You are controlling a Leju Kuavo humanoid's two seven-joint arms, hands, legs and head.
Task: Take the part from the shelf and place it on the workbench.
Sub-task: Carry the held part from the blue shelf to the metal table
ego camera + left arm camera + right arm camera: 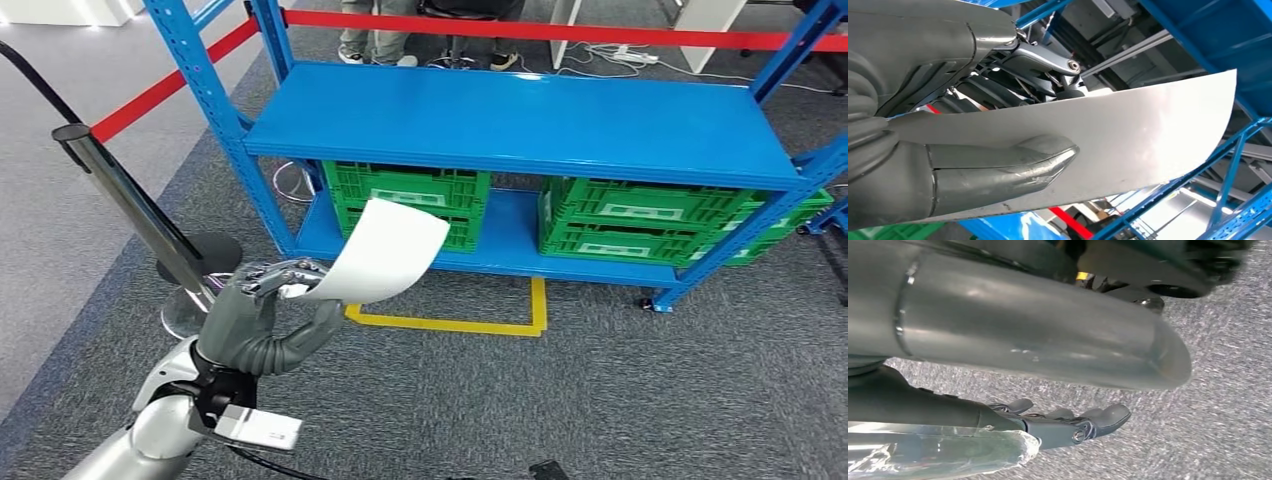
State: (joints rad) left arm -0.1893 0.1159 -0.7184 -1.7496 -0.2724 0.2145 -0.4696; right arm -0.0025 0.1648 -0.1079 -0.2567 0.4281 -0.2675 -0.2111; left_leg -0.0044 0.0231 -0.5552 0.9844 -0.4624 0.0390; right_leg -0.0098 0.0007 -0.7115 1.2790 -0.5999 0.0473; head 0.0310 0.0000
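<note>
We judge the thin, curved white sheet-metal part (385,252) light, smooth and slippery — our left hand (262,318) pinches one edge, thumb (998,172) against fingers (998,95), before the blue steel shelf (520,120). Right hand (1068,422) hangs empty, fingers loosely apart.

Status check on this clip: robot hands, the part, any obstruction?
Left robot hand grips white curved part, off the blue shelf. Right robot hand open, over carpet. Workbench unseen.
</note>
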